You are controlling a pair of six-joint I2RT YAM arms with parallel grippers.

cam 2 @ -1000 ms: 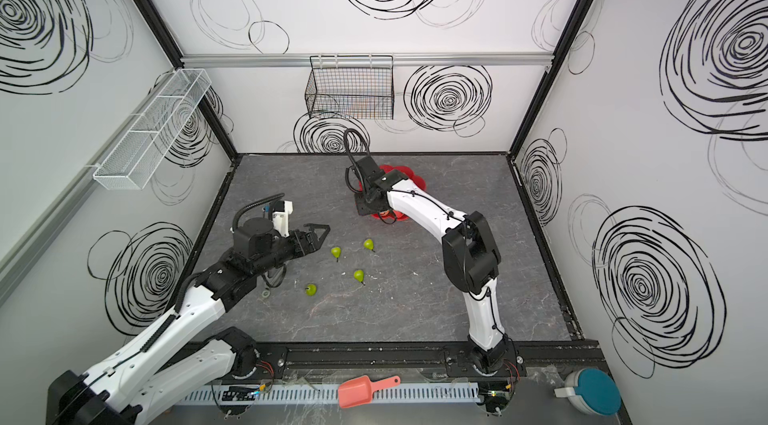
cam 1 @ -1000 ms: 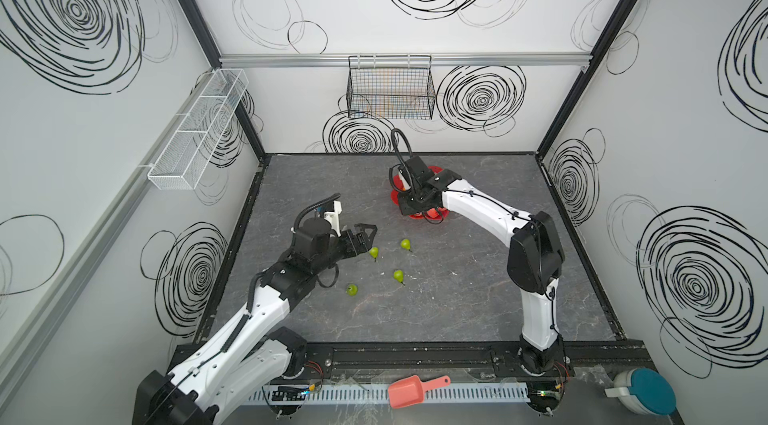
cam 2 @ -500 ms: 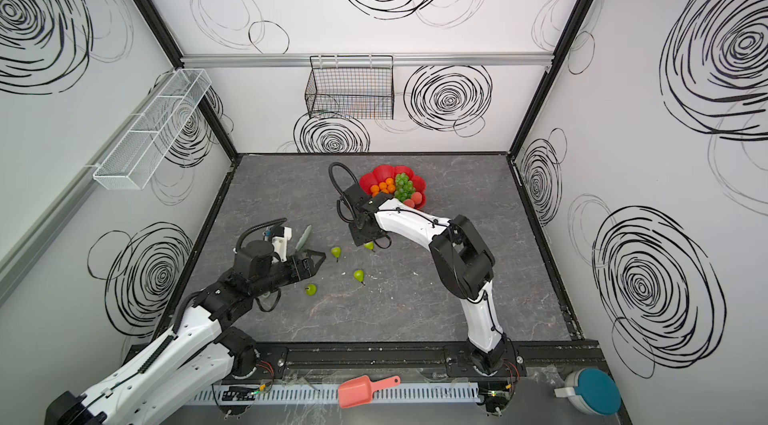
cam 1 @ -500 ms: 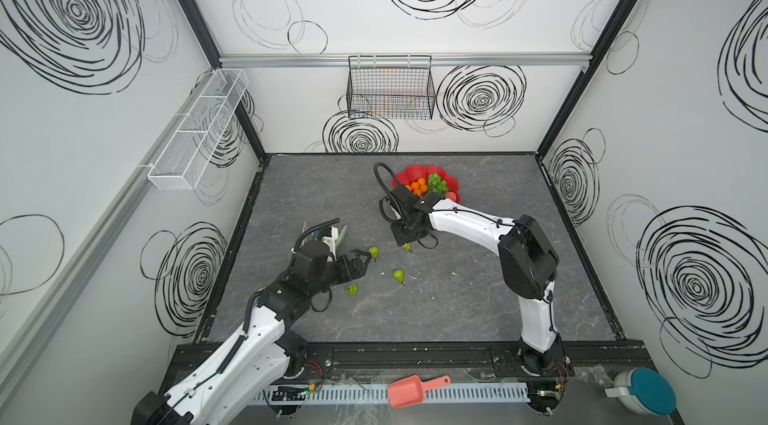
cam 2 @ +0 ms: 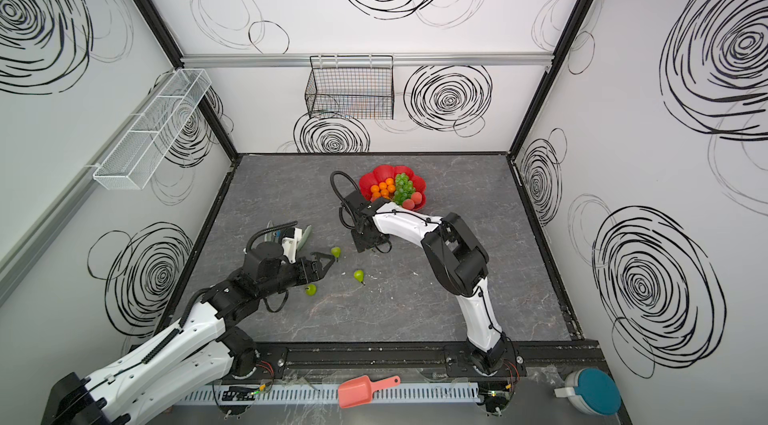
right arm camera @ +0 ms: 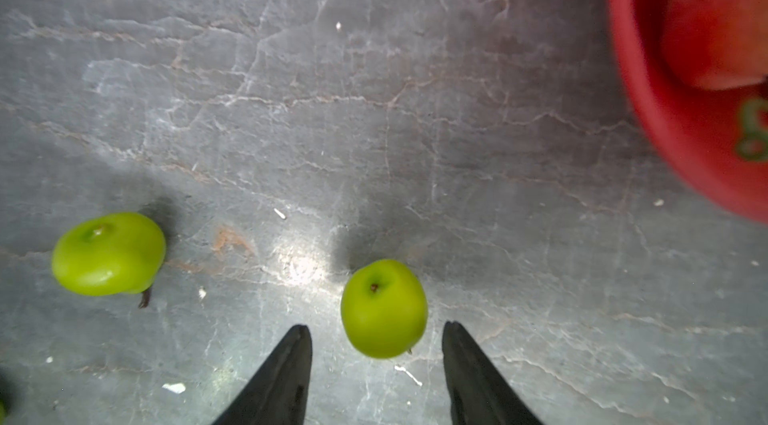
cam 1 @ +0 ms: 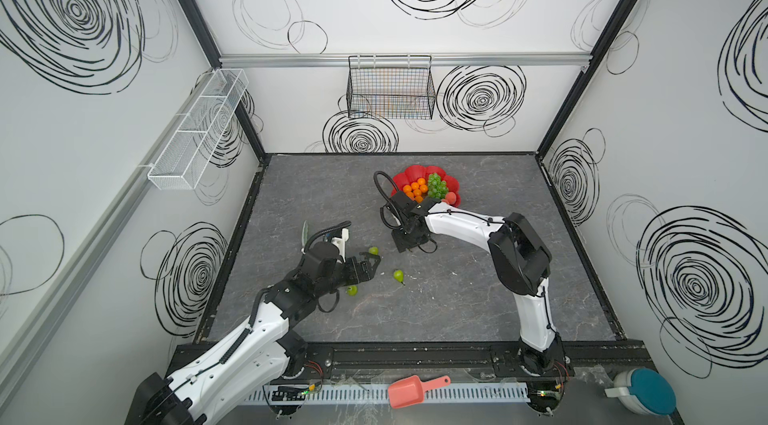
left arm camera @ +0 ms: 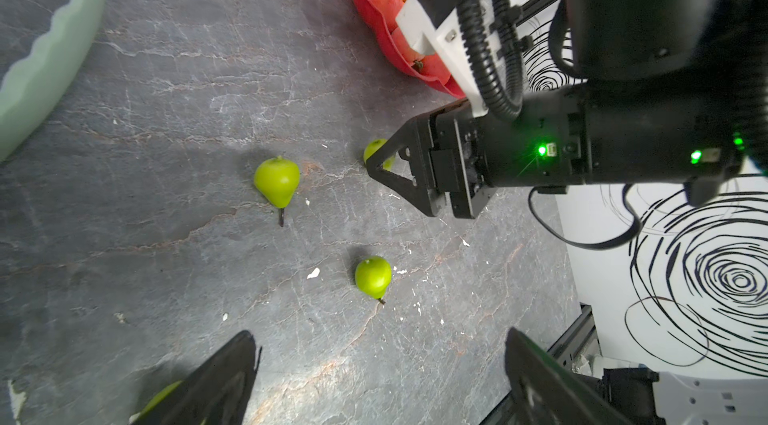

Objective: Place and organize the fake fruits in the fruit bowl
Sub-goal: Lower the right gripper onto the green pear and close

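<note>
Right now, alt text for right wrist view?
Right gripper's open fingers flank a green pear on the grey table, not touching it. A second pear lies nearby; the red fruit bowl, holding a peach, shows at the frame edge.

The table (cam 1: 457, 310) is dark grey with thin pale cracks like stone. The red fruit bowl (cam 1: 415, 173) sits on it near the back. Four green pears are on the table in front of the bowl, none touching. The first pear (cam 1: 373, 250), second pear (cam 1: 398, 275) and third pear (cam 1: 352, 290) are close together. The fourth pear (right arm camera: 384, 308) is nearest the bowl. A pale green piece (left arm camera: 45, 70) with a wavy edge lies further left. Small white bits (left arm camera: 313, 273) are scattered among the pears.
</note>
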